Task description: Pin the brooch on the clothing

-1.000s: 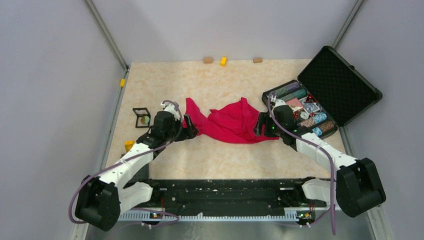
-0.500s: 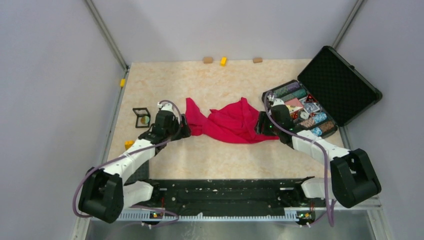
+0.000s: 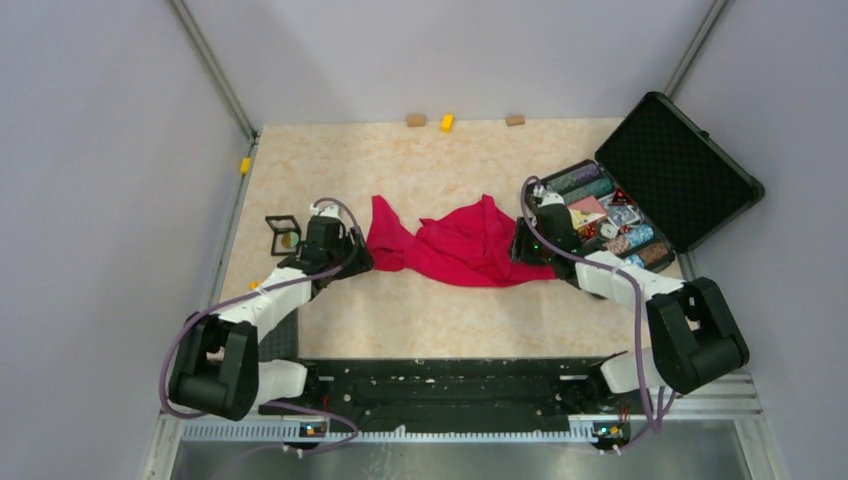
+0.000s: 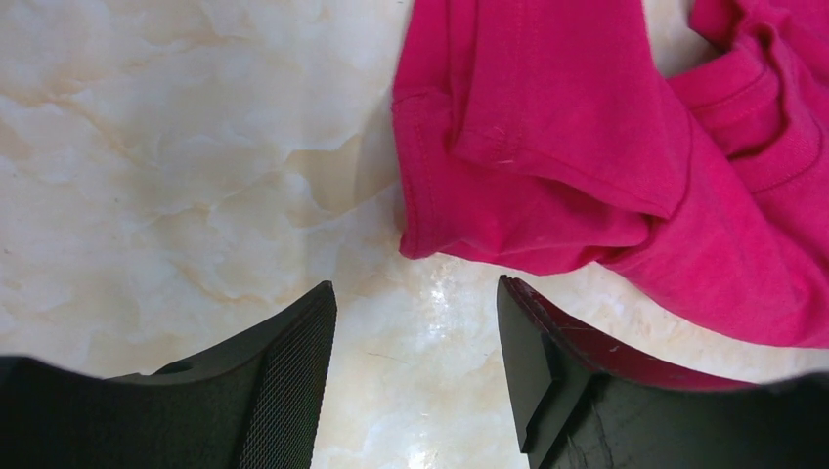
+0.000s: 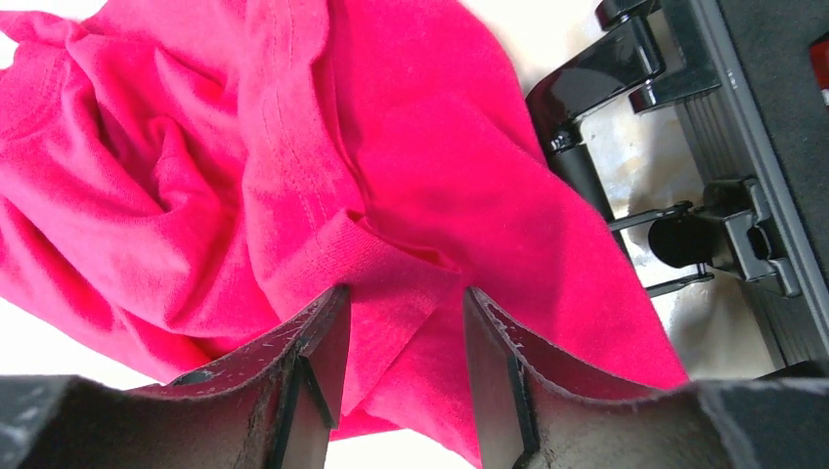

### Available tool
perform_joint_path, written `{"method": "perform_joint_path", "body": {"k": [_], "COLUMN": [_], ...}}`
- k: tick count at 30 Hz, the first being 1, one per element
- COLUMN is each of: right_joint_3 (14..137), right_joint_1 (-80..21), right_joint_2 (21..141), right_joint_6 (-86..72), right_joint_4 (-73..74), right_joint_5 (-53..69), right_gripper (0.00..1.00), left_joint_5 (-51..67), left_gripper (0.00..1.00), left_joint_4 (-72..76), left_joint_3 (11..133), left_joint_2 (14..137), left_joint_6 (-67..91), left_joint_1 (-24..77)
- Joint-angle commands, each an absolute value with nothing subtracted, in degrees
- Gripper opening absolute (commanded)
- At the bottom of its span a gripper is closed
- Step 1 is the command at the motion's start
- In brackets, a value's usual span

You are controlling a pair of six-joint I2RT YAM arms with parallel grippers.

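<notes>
The shirt (image 3: 455, 250) lies crumpled mid-counter (image 3: 450, 315). The left pincer (image 4: 415, 293) stands wide at the shirt's left edge, with bare counter between its jaws. The right pincer (image 5: 405, 298) stands half-wide astride a hem fold at the shirt's right edge, near the case (image 3: 660, 170). The brooch (image 3: 289, 239) sits in a small black box (image 3: 272, 222) at the left, apart from the shirt.

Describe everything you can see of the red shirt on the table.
The red shirt is soft knit fabric with stitched hems, crumpled in a wide heap on the marble-patterned table. A hemmed end lies just ahead of the left gripper, whose open jaws hold nothing. The right gripper straddles a hemmed fold at the other end, beside the black case; whether it pinches is unclear.
</notes>
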State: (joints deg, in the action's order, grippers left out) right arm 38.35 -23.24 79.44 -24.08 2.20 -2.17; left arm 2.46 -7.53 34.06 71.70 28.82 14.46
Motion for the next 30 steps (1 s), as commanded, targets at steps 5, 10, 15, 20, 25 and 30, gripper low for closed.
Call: {"method": "perform_joint_path", "body": {"k": [5, 10, 15, 20, 25, 30], "right_joint_3": [41.43, 41.83, 42.09, 42.32, 43.42, 47.51], "right_joint_1": [-23.85, -23.92, -23.9, -23.87, -23.87, -23.83], "right_joint_2": [80.6, 81.81, 82.97, 83.98, 83.88, 80.4], "right_joint_6": [-22.93, -23.02, -23.0, -23.0, -22.96, -21.69], "right_joint_4": [-1.31, -1.77, -2.11, -2.37, -1.61, 1.72], "right_joint_5": [-5.12, -5.1, -5.02, -4.4, -4.69, -7.09], "right_gripper": [0.45, 0.44, 0.42, 0.31, 0.0, 0.0], "left_joint_5": [3.32, 5.81, 8.09, 8.76, 8.25, 5.23], "left_gripper": [0.64, 0.62, 0.59, 0.38, 0.0, 0.0], "left_joint_4": [-3.82, -2.18, -1.06, -0.85, -1.41, -4.47], "left_joint_3": [36.58, 37.17, 38.01, 39.07, 40.09, 43.18], "left_joint_2": [74.06, 76.43, 79.63, 81.6, 81.93, 76.46], "left_joint_6": [28.74, 29.53, 30.07, 30.06, 30.12, 29.16], "left_joint_1": [12.29, 11.33, 10.82, 10.81, 10.64, 10.14]}}
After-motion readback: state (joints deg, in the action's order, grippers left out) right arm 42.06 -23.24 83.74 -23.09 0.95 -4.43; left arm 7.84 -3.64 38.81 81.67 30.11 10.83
